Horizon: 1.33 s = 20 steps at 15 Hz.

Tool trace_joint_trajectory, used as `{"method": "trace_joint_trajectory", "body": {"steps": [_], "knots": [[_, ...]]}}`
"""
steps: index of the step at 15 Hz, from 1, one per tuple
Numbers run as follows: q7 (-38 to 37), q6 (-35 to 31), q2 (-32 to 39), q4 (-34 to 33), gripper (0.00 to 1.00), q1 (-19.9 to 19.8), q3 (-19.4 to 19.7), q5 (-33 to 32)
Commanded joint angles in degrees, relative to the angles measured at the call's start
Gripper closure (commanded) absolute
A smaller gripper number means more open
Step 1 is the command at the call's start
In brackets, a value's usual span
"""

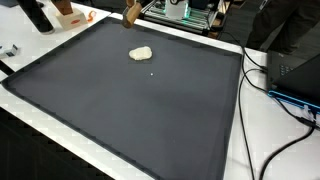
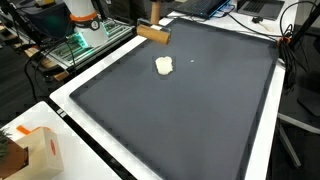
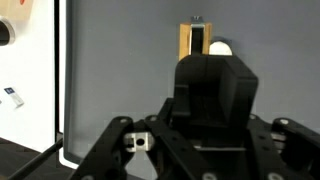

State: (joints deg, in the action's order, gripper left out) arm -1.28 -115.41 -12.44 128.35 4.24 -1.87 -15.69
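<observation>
Lump (image 1: 141,53) on the mat (image 1: 120,110), wooden roller in the gripper
The lump lies near the roller, just inward of it, well apart from the mat's near edge.

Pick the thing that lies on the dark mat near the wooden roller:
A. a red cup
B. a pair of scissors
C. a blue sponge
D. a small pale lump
D: in both exterior views a small pale lump lies on the dark mat, a short way from the wooden block.

A pale lump (image 2: 164,65) lies on the dark mat (image 2: 190,120), near a wooden roller held in the gripper; a cardboard box (image 2: 40,150) stands beyond the near corner.
</observation>
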Motion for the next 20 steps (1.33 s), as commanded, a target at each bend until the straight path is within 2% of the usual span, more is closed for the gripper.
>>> {"method": "trace_joint_trajectory", "body": {"steps": [1, 7, 12, 13, 19, 20], "knots": [[8.0, -1.1, -4.5, 1.5, 0.76, 0.5, 0.0, 3.4], [21.3, -2.6, -8.0, 2.4, 0.76, 2.5, 0.3, 5.5], [28.6, -4.3, -10.2, 3.8, 0.76, 4.0, 0.3, 4.8], [25.9, -2.7, -7.4, 1.4, 0.51, 3.3, -0.2, 4.0], [27.3, -3.1, -8.3, 2.2, 0.51, 3.7, -0.2, 4.0], [27.3, -3.1, -8.3, 2.2, 0.76, 3.7, -0.2, 4.0]]}}
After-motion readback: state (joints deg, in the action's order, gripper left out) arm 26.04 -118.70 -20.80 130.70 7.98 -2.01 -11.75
